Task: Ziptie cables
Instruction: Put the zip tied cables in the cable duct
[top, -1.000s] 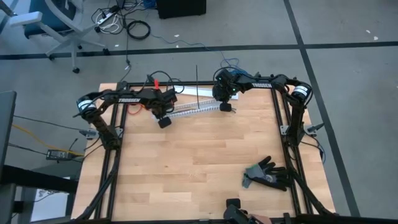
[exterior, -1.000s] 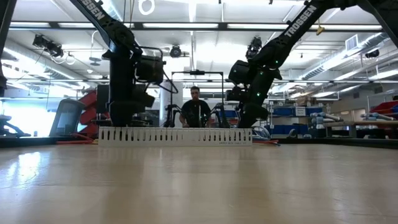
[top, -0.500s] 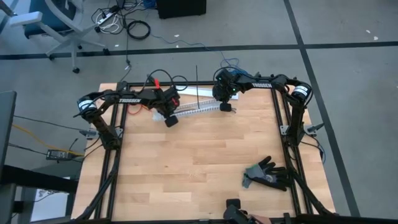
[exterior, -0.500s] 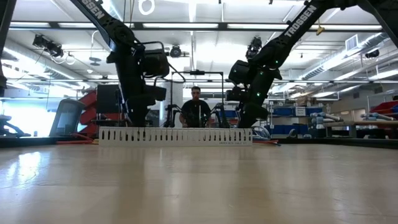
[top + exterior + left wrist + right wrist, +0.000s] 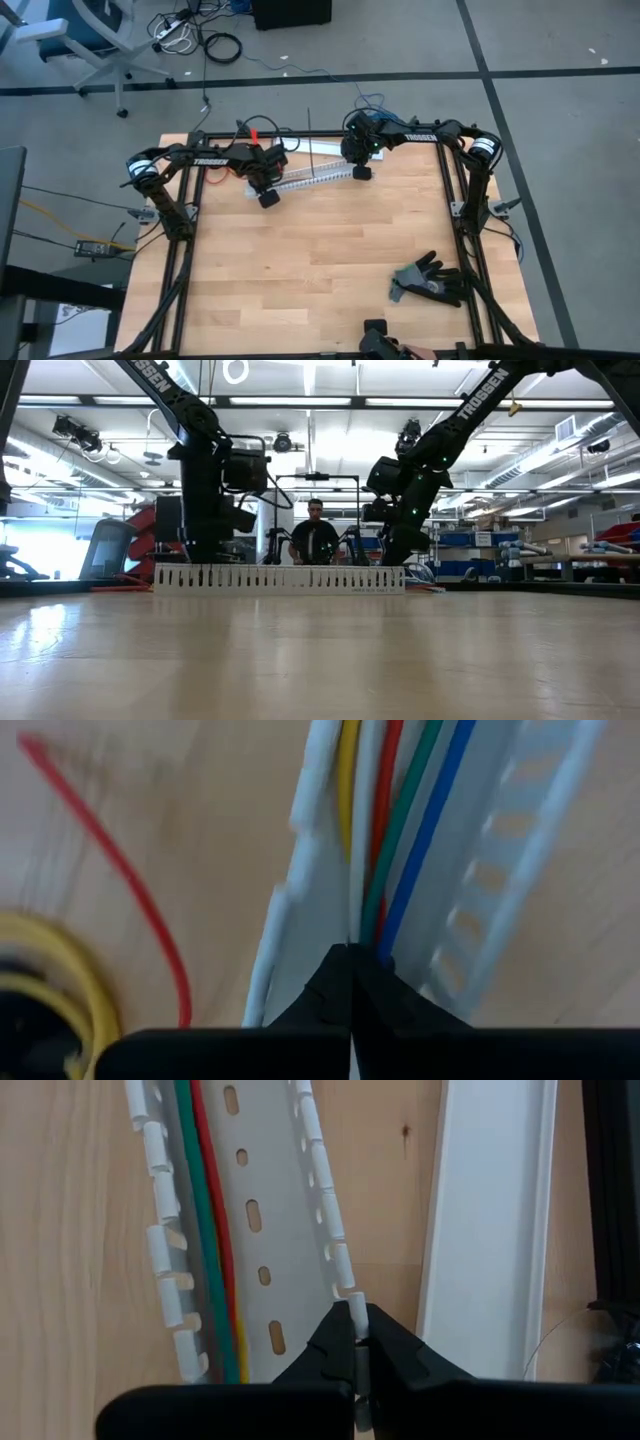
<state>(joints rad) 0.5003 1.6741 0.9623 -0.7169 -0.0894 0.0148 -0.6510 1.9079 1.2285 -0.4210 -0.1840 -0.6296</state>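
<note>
Closest to me on the table, near the front right corner, I see a black glove lying flat, well apart from both arms. The wide stretch of bare wood between it and the work at the back has nothing on it that blocks my view.

At the far edge a white slotted duct lies on a slant between the 2 arms. In the low view it stands as a long white comb across the table, hiding the fingertips behind it.

My left gripper sits at the left end of the duct. In its wrist view the fingers are pressed together right at the cables, which run as yellow, white, red, green and blue strands along the duct's channel. I cannot tell whether the tips pinch any strand. A loose red wire curves over the wood beside the duct, and a yellow coil shows at the edge.

My right gripper is at the duct's right end. Its wrist view shows the fingers clamped on 1 white tooth of the duct's side wall. Green, red and yellow strands lie along the opposite wall. A flat white cover strip lies just beside the duct.

A thin black strap, the ziptie, pokes out past the back edge of the table.

Beyond the table a person stands in the room.
</note>
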